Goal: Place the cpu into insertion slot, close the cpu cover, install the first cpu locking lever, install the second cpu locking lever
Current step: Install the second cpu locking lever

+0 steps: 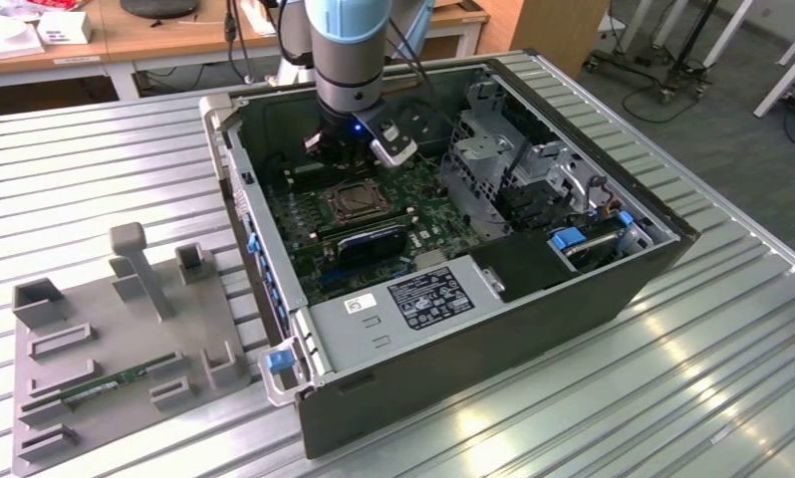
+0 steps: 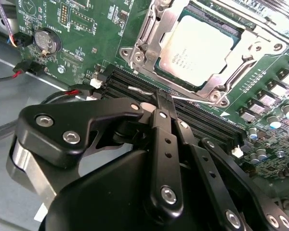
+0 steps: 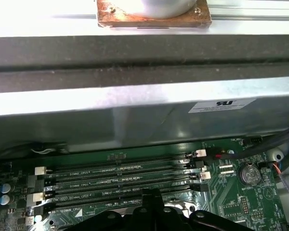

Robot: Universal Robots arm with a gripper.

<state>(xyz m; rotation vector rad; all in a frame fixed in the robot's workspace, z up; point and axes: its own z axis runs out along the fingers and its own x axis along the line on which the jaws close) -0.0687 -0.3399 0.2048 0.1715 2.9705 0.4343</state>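
The cpu (image 2: 197, 48) lies flat in the insertion slot (image 1: 351, 202) on the green board inside the open computer case. The cpu cover (image 2: 156, 29) is down over it, framing its silvery face. A thin wire locking lever (image 2: 197, 99) runs along the socket's edge beside the black memory slots (image 3: 120, 178). My gripper (image 2: 164, 98) is shut, and its narrow black tip rests right at this lever; I cannot tell whether it pinches the wire. In the exterior view my gripper (image 1: 338, 149) hangs inside the case just behind the socket. Its fingertips (image 3: 151, 195) also reach over the memory slots.
The case wall (image 3: 135, 110) stands close behind the memory slots. A drive cage (image 1: 504, 169) and power supply (image 1: 411, 299) crowd the socket's other sides. Red and black cables (image 2: 72, 91) and a coin battery (image 2: 47, 41) lie near the fingers. A grey fixture tray (image 1: 106, 339) sits at the exterior view's left.
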